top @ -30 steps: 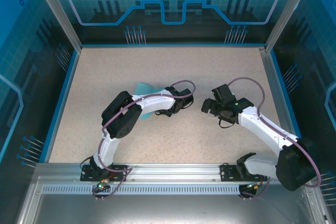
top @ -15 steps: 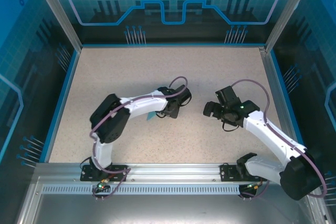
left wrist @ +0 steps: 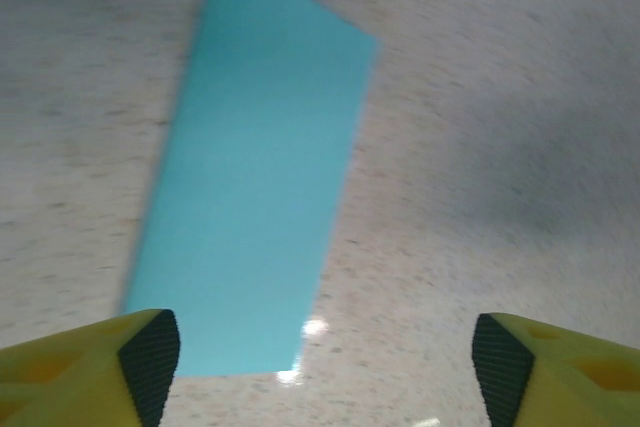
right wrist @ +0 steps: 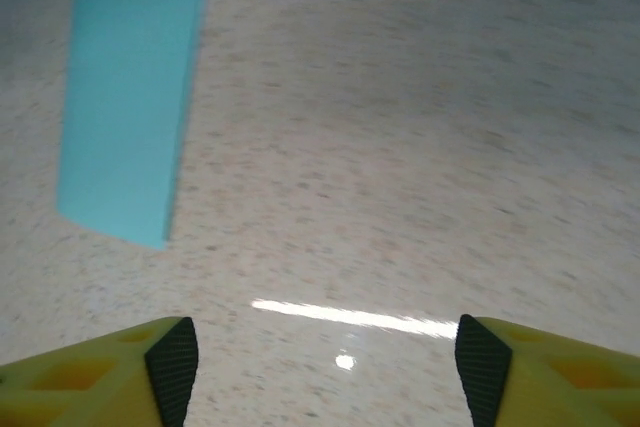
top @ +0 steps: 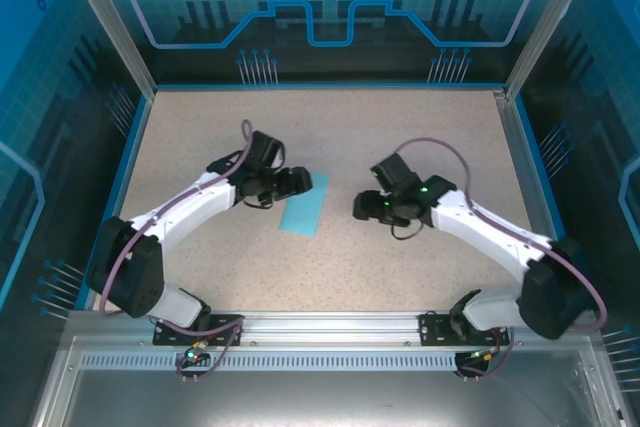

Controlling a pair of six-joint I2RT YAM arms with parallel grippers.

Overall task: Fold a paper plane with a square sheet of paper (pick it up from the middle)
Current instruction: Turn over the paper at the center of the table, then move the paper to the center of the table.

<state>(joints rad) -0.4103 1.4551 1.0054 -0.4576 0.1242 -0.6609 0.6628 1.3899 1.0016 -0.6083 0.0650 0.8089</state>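
Observation:
The square sheet of paper (top: 305,206) lies flat on the speckled table as a narrow light blue rectangle, not in the shape of a paper plane. My left gripper (top: 299,183) hovers open at its far left end. In the left wrist view the paper (left wrist: 255,177) stretches away from the left finger (left wrist: 148,359), and nothing is between the fingers of the gripper (left wrist: 325,352). My right gripper (top: 361,209) stands open a short way to the right of the sheet. In the right wrist view the paper (right wrist: 130,87) is at the upper left, apart from the gripper (right wrist: 320,357).
The speckled table (top: 420,127) is bordered by a raised blue rim (top: 118,187) on the left, back and right. Slanted metal posts (top: 108,22) stand at the back corners. An aluminium rail (top: 330,347) carries both arm bases at the near edge.
My left gripper opened, let go of the paper and rose and turned, uncovering the sheet. My right gripper moved left towards the paper and its jaws narrowed a little.

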